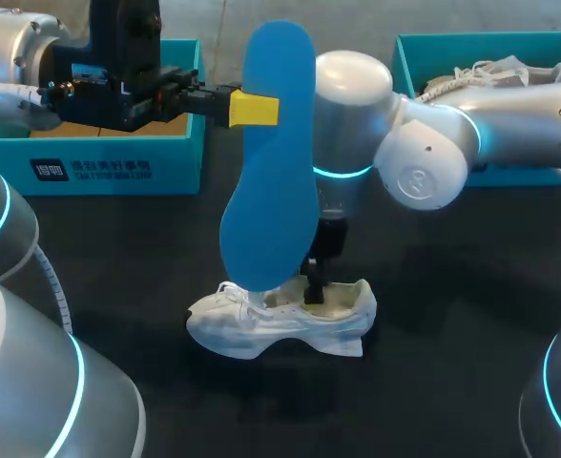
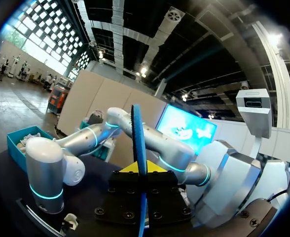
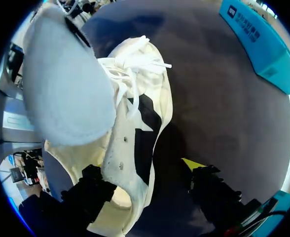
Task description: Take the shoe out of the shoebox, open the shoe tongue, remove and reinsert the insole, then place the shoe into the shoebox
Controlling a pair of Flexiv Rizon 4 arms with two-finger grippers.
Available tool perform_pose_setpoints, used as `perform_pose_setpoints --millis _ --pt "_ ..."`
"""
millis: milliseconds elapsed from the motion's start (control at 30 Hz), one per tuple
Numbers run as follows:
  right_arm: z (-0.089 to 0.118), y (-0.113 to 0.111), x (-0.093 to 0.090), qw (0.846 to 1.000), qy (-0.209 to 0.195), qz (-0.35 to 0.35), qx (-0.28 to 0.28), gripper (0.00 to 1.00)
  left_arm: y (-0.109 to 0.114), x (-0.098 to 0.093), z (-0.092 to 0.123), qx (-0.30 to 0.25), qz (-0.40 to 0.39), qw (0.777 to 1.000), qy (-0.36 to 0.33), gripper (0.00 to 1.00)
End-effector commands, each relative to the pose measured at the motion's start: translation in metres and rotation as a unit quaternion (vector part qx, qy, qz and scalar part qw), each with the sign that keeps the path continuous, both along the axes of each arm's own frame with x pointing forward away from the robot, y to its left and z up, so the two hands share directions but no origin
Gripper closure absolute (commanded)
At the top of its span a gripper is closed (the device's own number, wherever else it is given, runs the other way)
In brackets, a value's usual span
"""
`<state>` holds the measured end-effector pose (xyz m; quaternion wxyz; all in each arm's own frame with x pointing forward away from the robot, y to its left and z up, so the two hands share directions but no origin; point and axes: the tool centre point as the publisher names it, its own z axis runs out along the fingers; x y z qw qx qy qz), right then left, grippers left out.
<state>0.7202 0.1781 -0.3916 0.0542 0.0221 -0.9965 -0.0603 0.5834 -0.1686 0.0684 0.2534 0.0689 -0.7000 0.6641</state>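
Observation:
A blue insole [image 1: 271, 162] hangs upright over the table, its lower end in front of the laces and opening of a white shoe [image 1: 261, 324] in the head view. My left gripper [image 1: 254, 108] is shut on the insole's upper part. In the left wrist view the insole [image 2: 136, 133] shows edge-on between the left gripper's [image 2: 140, 170] yellow tips. The shoe [image 3: 135, 108] lies on the dark table. My right gripper [image 1: 314, 286] is down at its heel opening and stands open. In the right wrist view one finger of the right gripper [image 3: 145, 170] is inside the shoe. The other is outside, apart from the shoe's side wall.
A teal shoebox [image 1: 99, 157] stands at the back left behind my left arm. A second teal box [image 1: 424, 43] at the back right holds another pale shoe [image 1: 490, 72]. The table around the shoe is bare dark cloth [image 1: 452, 315].

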Motion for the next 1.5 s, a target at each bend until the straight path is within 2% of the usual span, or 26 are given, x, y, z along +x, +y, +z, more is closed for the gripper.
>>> perform_pose_setpoints --millis 33,300,500,633,1000,1200,1500 --pt "-0.007 0.004 0.001 1.000 0.000 -0.002 -0.003 0.98 -0.001 0.000 0.000 0.000 -0.001 1.000 0.000 1.00" --pt "-0.009 0.005 -0.002 1.000 -0.002 -0.007 -0.012 1.00 -0.001 0.000 0.000 0.000 -0.001 1.000 0.000 1.00" --pt "-0.003 0.009 -0.003 1.000 -0.007 -0.011 -0.019 1.00 -0.001 0.000 0.000 0.000 -0.001 1.000 0.000 1.00" --pt "0.005 0.010 -0.003 0.999 -0.013 -0.028 -0.035 1.00 -0.001 0.000 0.000 0.000 -0.001 1.000 0.000 1.00" --pt "0.038 0.005 -0.009 0.995 -0.006 -0.095 -0.017 1.00 -0.001 0.000 0.000 0.000 -0.001 1.000 0.000 1.00" --pt "0.043 -0.005 -0.011 0.984 -0.006 -0.176 0.001 1.00 -0.001 0.000 0.000 0.000 -0.001 1.000 0.000 1.00" --pt "0.053 -0.013 -0.019 0.953 -0.023 -0.303 0.021 1.00 -0.001 0.000 0.000 0.000 -0.001 1.000 0.000 1.00"
